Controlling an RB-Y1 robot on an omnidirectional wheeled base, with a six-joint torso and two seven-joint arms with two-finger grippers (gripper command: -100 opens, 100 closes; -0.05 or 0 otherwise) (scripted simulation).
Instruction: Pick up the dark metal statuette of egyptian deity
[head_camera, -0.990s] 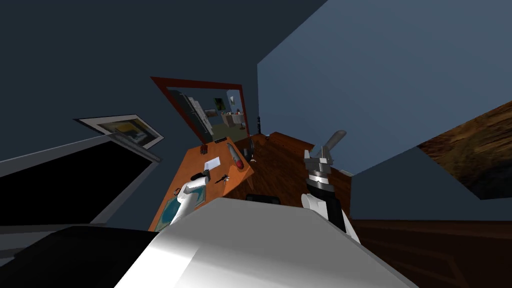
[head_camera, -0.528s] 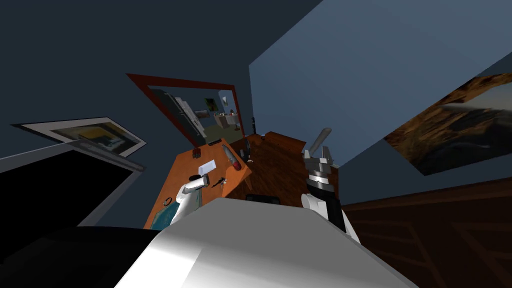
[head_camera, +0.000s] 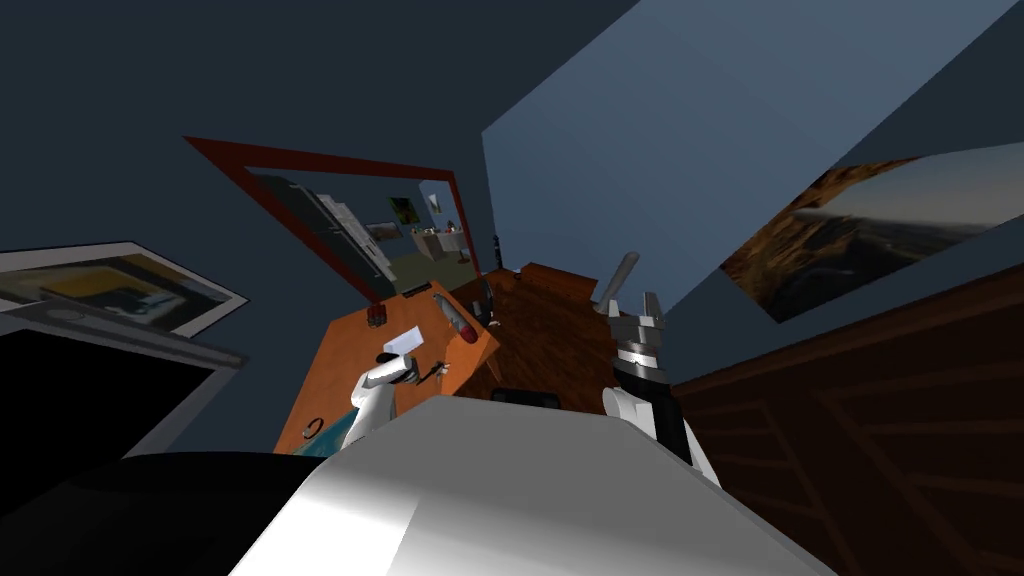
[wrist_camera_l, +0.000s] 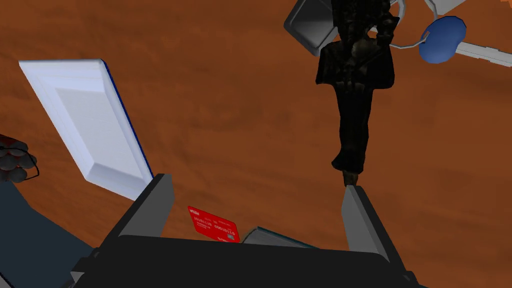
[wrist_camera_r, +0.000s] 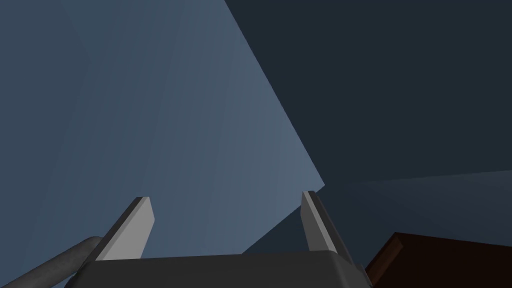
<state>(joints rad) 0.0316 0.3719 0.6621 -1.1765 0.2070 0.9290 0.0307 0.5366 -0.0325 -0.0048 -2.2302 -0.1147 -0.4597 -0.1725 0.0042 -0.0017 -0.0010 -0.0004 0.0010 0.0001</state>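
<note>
On the orange tabletop (wrist_camera_l: 225, 100) the statuette (wrist_camera_l: 356, 75) lies flat, its long axis running straight away from the left pincer (wrist_camera_l: 256, 184). That pincer is wide open and empty. The statuette's near end sits just beyond one fingertip (wrist_camera_l: 356, 210), not between the two, so a sideways shift looks needed before closing. Keys (wrist_camera_l: 442, 40) lie at its far end. The right pincer (wrist_camera_r: 225, 197) is open, empty and well apart.

The white left forearm (head_camera: 372, 400) and the silver-and-black ringed right wrist (head_camera: 637, 357) end in the left gripper (wrist_camera_l: 257, 181) and right gripper (wrist_camera_r: 225, 195), each a dark box with two thin light-grey blade fingers.
</note>
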